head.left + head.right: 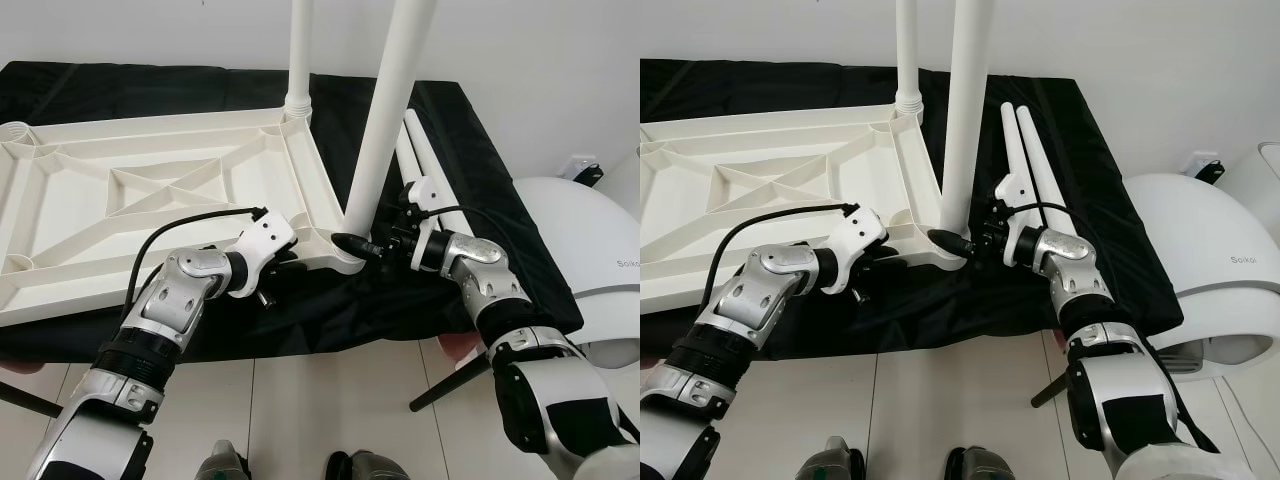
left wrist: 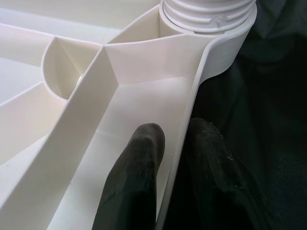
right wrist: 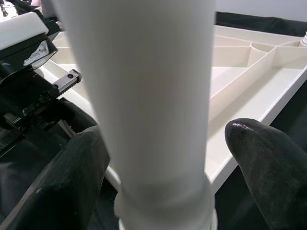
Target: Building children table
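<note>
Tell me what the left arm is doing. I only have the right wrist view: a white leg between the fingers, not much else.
Observer: The left gripper pinches the rim of the upside-down tabletop beside the near leg, one finger inside the rim and one outside.
Operator: Any other legs fitted?
Observer: Yes, a far leg stands upright in the corner socket behind it.
Operator: Spares?
Observer: Two loose legs lie on the black cloth, just beyond the right gripper.
</note>
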You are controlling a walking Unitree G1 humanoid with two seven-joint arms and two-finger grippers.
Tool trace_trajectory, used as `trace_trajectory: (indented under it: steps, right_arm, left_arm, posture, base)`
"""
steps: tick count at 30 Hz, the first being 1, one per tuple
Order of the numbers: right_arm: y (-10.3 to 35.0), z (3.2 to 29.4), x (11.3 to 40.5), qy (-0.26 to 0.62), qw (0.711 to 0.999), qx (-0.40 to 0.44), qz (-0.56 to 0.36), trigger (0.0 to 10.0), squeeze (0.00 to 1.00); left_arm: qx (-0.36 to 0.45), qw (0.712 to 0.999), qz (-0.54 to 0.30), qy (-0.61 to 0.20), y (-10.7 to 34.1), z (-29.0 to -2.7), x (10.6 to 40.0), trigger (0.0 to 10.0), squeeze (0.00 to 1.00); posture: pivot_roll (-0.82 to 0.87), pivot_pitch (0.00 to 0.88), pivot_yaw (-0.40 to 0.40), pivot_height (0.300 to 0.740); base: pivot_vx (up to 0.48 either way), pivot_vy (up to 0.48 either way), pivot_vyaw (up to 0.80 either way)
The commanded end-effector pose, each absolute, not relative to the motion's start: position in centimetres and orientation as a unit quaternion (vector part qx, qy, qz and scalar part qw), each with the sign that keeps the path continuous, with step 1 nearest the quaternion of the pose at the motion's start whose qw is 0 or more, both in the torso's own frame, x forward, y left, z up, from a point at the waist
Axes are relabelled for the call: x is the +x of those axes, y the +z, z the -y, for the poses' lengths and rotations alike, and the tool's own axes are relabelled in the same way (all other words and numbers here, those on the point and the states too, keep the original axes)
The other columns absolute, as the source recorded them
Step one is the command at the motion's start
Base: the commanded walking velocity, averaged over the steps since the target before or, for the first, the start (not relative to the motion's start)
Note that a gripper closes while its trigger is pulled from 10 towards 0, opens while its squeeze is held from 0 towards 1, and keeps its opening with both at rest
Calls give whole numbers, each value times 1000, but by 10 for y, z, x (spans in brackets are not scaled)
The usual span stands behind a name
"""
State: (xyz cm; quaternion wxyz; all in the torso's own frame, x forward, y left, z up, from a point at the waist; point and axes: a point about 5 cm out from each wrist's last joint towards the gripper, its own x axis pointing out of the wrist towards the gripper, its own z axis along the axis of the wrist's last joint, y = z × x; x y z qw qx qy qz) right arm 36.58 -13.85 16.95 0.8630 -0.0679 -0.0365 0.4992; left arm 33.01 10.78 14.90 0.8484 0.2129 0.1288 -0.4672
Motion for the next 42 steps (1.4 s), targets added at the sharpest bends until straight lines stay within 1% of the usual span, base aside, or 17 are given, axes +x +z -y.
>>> trace_trajectory:
  steps: [1,2,3,4,7,8,9,13,14,15,23,24,25,26,34,37,42]
  right_arm:
    - [168,138,366,500,862,-73,31,10000,0]
    - [167,139,367,496,865,-71,33,9686,0]
    - [167,139,367,496,865,-71,33,9686,0]
    - [167,138,367,497,865,-67,35,4471,0]
    - [167,138,367,497,865,-67,35,4471,0]
    - [167,138,367,499,864,-62,36,4118,0]
    - [166,137,367,500,863,-62,38,0,0]
    - [165,135,366,504,861,-58,42,392,0]
    - [165,135,366,504,861,-58,42,392,0]
    - [164,134,366,507,859,-54,47,0,0]
    - [164,134,365,506,859,-44,57,0,0]
    - [162,133,364,498,865,-41,54,10000,0]
    - [162,133,364,498,865,-41,54,10000,0]
    - [159,133,364,487,871,-36,52,10000,0]
    - [156,132,362,475,878,-24,59,10000,0]
    - [154,128,358,452,889,-6,77,10000,0]
    - [154,124,356,439,894,0,89,10000,0]
  left_arm:
    - [202,839,-141,-485,143,-107,324,10000,0]
    - [203,838,-142,-486,142,-107,324,10000,0]
    - [203,838,-142,-486,142,-107,324,10000,0]
    - [203,837,-142,-488,142,-107,323,10000,0]
    - [203,837,-142,-488,142,-107,323,10000,0]
    - [203,836,-142,-490,142,-106,322,10000,0]
    - [203,835,-141,-492,142,-105,322,10000,0]
    - [203,833,-141,-495,142,-105,321,10000,0]
    - [203,833,-141,-495,142,-105,321,10000,0]
    - [204,833,-141,-495,142,-104,321,10000,0]
    - [203,834,-141,-493,143,-105,321,10000,0]
    - [202,835,-141,-492,143,-105,322,10000,0]
    - [202,835,-141,-492,143,-105,322,10000,0]
    - [201,836,-141,-491,142,-105,321,10000,0]
    - [200,837,-142,-490,142,-105,321,10000,0]
    - [197,839,-142,-487,143,-104,322,10000,0]
    - [196,839,-142,-487,142,-103,322,10000,0]
  posture:
    - [38,39,-46,740]
    - [38,37,-44,740]
    - [38,37,-44,740]
    - [38,37,-43,740]
    - [38,37,-43,740]
    - [38,37,-43,740]
    - [36,36,-40,740]
    - [34,37,-38,740]
    - [34,37,-38,740]
    - [34,43,-39,740]
    - [36,47,-40,740]
    - [36,49,-42,740]
    - [36,49,-42,740]
    - [34,52,-41,740]
    - [33,56,-40,740]
    - [30,62,-39,740]
    - [30,63,-38,740]
  base:
    - [0,0,0]
    - [0,0,0]
    - [0,0,0]
    - [0,0,0]
    - [0,0,0]
    - [0,0,0]
    - [0,0,0]
    - [0,0,0]
    - [0,0,0]
    - [0,0,0]
    - [0,0,0]
    - [0,0,0]
    - [0,0,0]
    - [0,0,0]
    - [0,0,0]
    - [0,0,0]
    - [0,0,0]
